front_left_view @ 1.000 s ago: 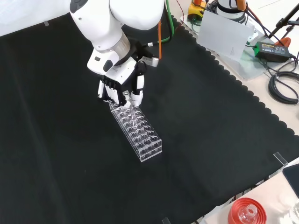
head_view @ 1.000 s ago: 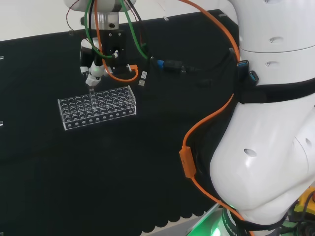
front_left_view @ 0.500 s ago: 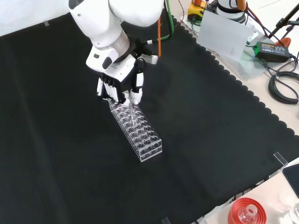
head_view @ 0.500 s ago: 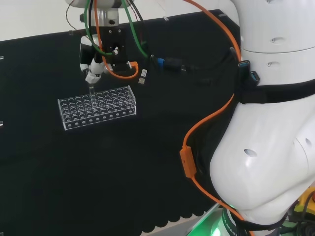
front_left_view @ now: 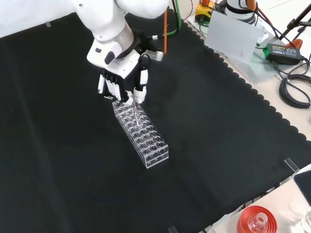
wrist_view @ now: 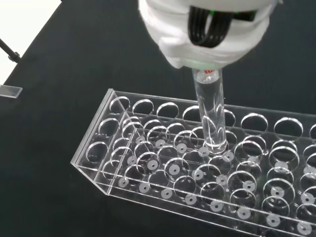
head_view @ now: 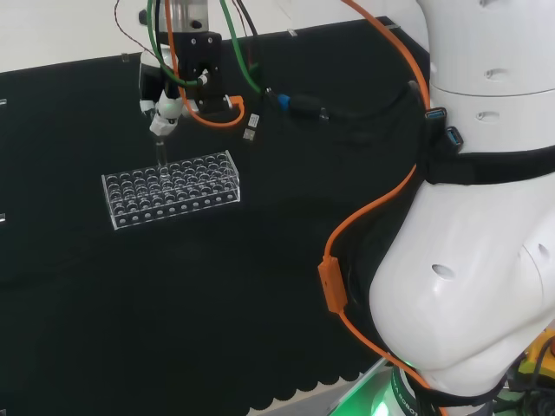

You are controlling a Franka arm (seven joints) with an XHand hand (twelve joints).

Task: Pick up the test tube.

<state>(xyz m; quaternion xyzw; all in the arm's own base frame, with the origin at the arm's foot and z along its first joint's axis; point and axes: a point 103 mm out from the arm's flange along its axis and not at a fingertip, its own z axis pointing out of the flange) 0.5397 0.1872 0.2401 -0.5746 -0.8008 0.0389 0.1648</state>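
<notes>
A clear test tube (wrist_view: 211, 114) hangs upright from my hand (wrist_view: 207, 34), whose fingers are curled round its top. Its rounded bottom is still just inside the top plate of a clear plastic rack (wrist_view: 158, 163) with several rows of round holes. In the head view the hand (head_view: 165, 108) is above the rack's (head_view: 171, 191) far edge, and the tube (head_view: 160, 152) shows as a thin glint below it. Seen from the front, the hand (front_left_view: 121, 85) is over the rack's (front_left_view: 143, 133) upper end.
Orange and green cables (head_view: 217, 113) trail from the wrist over the cloth behind the rack. A red ribbed stand (front_left_view: 256, 221) sits at the cloth's lower right corner in the front view. Cables and a power adapter (front_left_view: 282, 48) lie off the cloth at the right.
The hand has risen straight up with the test tube, drawing the tube most of the way out of its hole. The rack has stayed in place.
</notes>
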